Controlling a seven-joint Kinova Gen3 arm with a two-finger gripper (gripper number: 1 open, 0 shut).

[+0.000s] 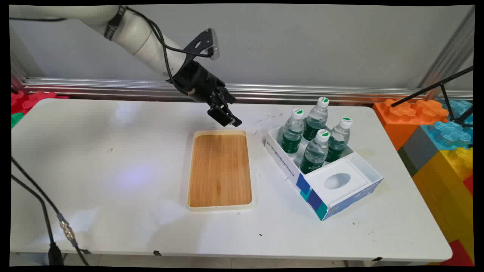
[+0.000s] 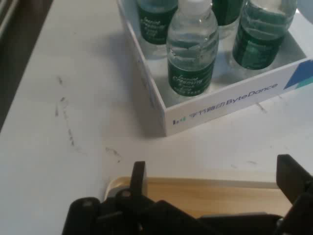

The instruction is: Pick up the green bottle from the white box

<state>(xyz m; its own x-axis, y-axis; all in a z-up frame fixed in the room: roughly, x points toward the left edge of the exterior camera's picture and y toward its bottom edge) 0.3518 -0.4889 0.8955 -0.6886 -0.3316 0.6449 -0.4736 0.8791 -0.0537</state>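
Four water bottles [image 1: 315, 138] w/ green labels stand upright in a white box [image 1: 332, 196] on the tabletop [image 1: 113, 170], right of a bamboo tray [image 1: 220, 170]. The gripper [image 1: 227, 117] hangs above the tray's far edge, fingers [image 2: 138, 178] spread apart, holding nothing. Hand view: tray rim just below the fingers, box & bottles beyond, apart from the tray.

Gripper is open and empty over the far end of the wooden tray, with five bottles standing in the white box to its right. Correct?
Not quite: the white box holds four bottles, not five, as the main view shows. The rest stands: the gripper is open and empty over the far end of the wooden tray.
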